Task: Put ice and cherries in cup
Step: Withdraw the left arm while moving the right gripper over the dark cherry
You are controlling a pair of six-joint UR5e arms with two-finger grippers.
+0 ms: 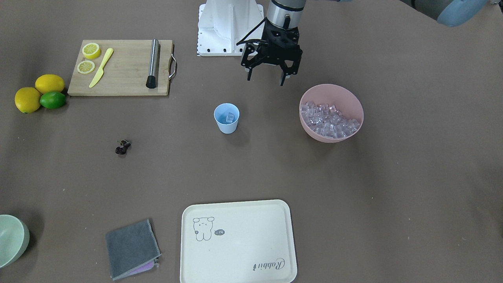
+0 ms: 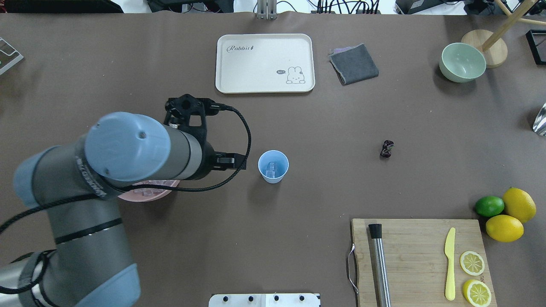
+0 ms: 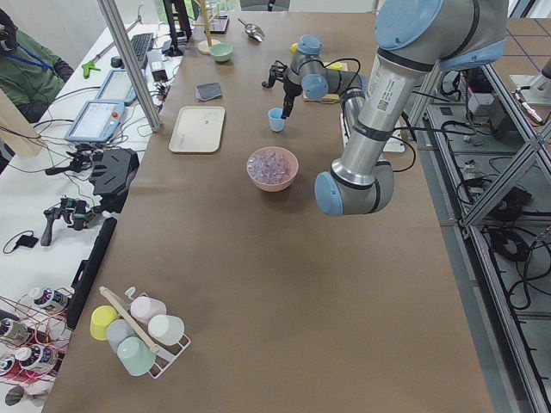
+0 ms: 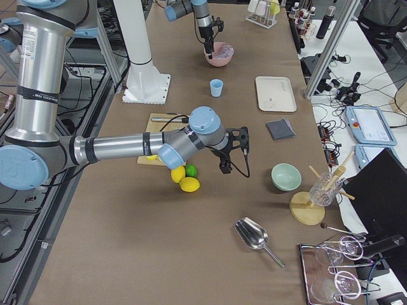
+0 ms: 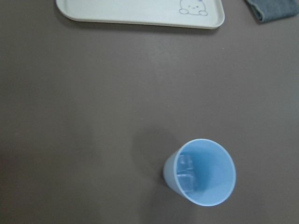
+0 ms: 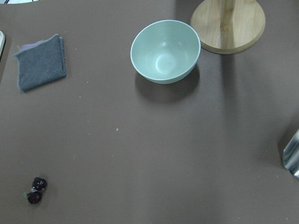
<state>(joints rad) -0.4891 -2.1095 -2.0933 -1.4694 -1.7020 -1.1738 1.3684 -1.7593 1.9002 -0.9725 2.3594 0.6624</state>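
Observation:
The light blue cup (image 1: 226,122) stands upright mid-table with one or two ice cubes (image 5: 186,168) inside; it also shows in the overhead view (image 2: 273,167). Many ice cubes (image 1: 328,120) fill the pink bowl (image 1: 346,92). The dark cherries (image 1: 123,147) lie on the table, apart from the cup, and show in the right wrist view (image 6: 36,190). My left gripper (image 1: 265,78) is open and empty, raised between the cup and the pink bowl on the robot's side. My right gripper (image 4: 234,152) hovers near the lemons; I cannot tell whether it is open.
A cutting board (image 1: 122,67) holds lemon slices, a yellow knife and a steel rod. Two lemons and a lime (image 1: 52,100) lie beside it. A cream tray (image 1: 235,239), a grey cloth (image 1: 131,247) and a pale green bowl (image 6: 165,51) sit on the far side.

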